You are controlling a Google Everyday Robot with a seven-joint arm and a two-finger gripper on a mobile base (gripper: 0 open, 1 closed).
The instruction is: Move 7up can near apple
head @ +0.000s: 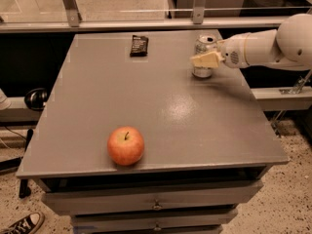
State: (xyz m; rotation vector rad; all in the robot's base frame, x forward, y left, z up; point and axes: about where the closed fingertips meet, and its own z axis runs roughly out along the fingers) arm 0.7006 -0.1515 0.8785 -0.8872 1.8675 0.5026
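Observation:
The 7up can [204, 44], silver with a silver top, stands upright at the far right of the grey table [161, 106]. My gripper [204, 59], cream-coloured on a white arm [265, 48] reaching in from the right, is at the can, level with its middle, and partly covers its front. The apple [126, 146], red-orange with a dark stem, sits near the table's front edge, left of centre and far from the can.
A flat dark wrapped bar [139, 45] lies at the table's far edge, left of the can. Drawers [156, 204] sit under the tabletop. A rail with metal posts [146, 23] runs behind the table. A shoe [22, 223] lies on the floor at the lower left.

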